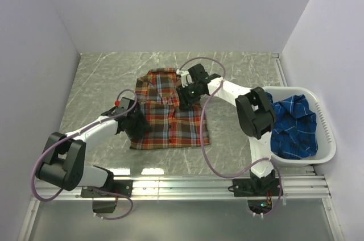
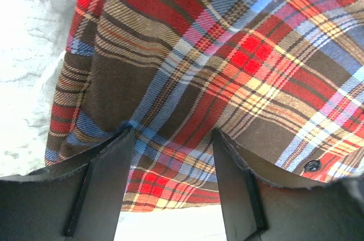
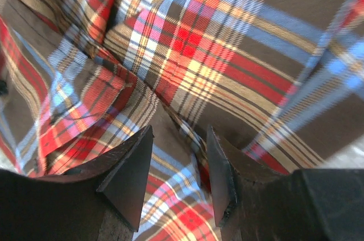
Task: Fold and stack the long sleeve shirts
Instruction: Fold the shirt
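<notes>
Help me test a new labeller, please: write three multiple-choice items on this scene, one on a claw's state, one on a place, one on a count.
1. The left claw is: A. shut tight and empty; B. open at the edge of the red plaid shirt; C. out of sight.
2. The blue shirt lies: A. under the red plaid shirt; B. in the left claw; C. in the white basket.
3. Shirts in view: A. two; B. three; C. four.

Answers:
1 B: the left wrist view shows its fingers apart, with plaid cloth between them.
2 C: the top view shows blue cloth heaped inside the basket's walls.
3 A: only the red plaid one and the blue one show.
</notes>
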{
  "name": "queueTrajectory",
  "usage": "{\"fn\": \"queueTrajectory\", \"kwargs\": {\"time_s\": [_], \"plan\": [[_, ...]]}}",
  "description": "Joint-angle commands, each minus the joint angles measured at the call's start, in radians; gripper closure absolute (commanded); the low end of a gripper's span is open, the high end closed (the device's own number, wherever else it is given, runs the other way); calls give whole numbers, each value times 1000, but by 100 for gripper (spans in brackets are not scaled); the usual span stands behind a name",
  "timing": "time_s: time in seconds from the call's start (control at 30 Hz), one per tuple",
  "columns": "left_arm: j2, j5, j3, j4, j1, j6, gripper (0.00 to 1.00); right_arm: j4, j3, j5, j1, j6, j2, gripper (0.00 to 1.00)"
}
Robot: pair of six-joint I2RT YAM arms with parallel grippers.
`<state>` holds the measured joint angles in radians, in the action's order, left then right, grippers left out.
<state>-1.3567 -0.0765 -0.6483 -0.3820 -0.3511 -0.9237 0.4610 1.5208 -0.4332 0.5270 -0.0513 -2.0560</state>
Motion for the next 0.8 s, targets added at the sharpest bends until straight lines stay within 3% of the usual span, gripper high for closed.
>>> {"fn": "queueTrajectory", "kwargs": {"time_s": [0.0, 0.27, 0.37, 0.47, 0.5, 0.53, 0.77], "plan": [[-24, 24, 53, 23, 0, -24, 36, 4, 41, -38, 24, -33, -33, 50], [-10, 23, 76, 28, 0, -27, 36, 8, 61, -58, 45, -50, -70, 51], [-16, 20, 76, 28, 0, -26, 37, 16, 70, -65, 45, -55, -72, 57], [-15, 20, 78, 29, 0, -26, 37, 22, 72, -58, 45, -61, -52, 79], [-10, 21, 79, 28, 0, -26, 37, 15, 67, -41, 47, -61, -35, 95], [-9, 21, 81, 28, 0, -26, 37, 10, 62, -27, 45, -59, -24, 100], [-7, 29, 84, 22, 1, -26, 37, 7, 50, 33, 36, -51, 40, 100]]}}
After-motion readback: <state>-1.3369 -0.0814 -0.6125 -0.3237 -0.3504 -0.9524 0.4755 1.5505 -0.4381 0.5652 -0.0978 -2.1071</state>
